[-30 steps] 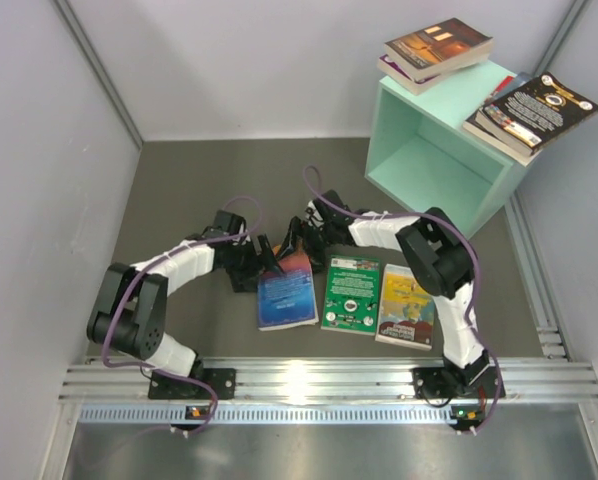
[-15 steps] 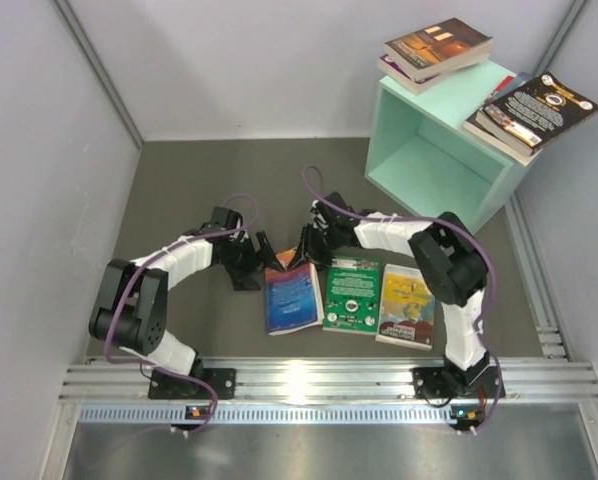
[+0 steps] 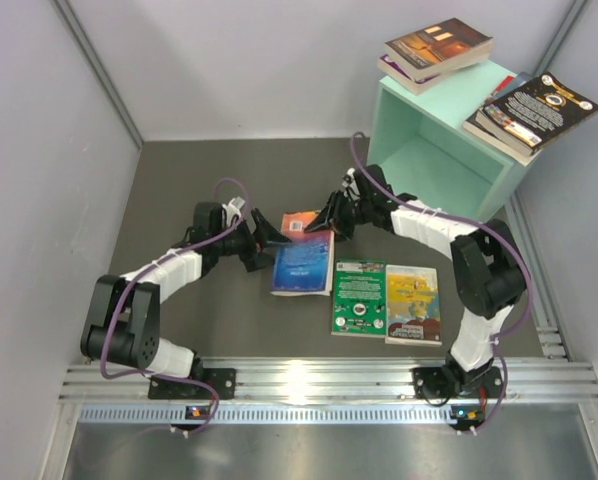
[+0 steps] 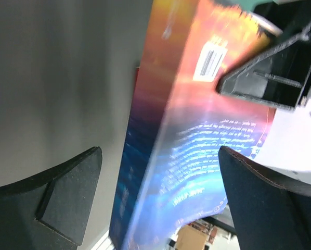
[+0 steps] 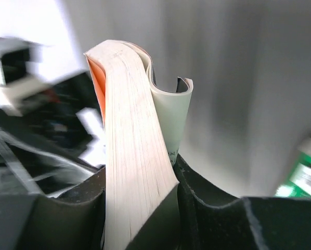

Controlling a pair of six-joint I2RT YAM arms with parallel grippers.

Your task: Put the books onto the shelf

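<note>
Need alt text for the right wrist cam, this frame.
The right gripper clamps an orange-covered paperback book between its two black fingers, with the cream page edges facing the camera and one pale cover curling away. Behind it is the grey table, and a green-covered paperback shows at the right edge. The left side is blurred.

A glossy cover is shown on the blue-orange book (image 3: 304, 262); its page block (image 5: 137, 172) is seen as rough, uncoated paper. The fingers (image 4: 67, 198) of the left gripper (image 4: 159, 156) are made of matt black plastic. The table (image 3: 189, 180) is covered in a dull grey mat, the shelf (image 3: 429, 175) is finished in smooth matt paint, and the rail (image 3: 309, 378) is formed of brushed metal.
</note>
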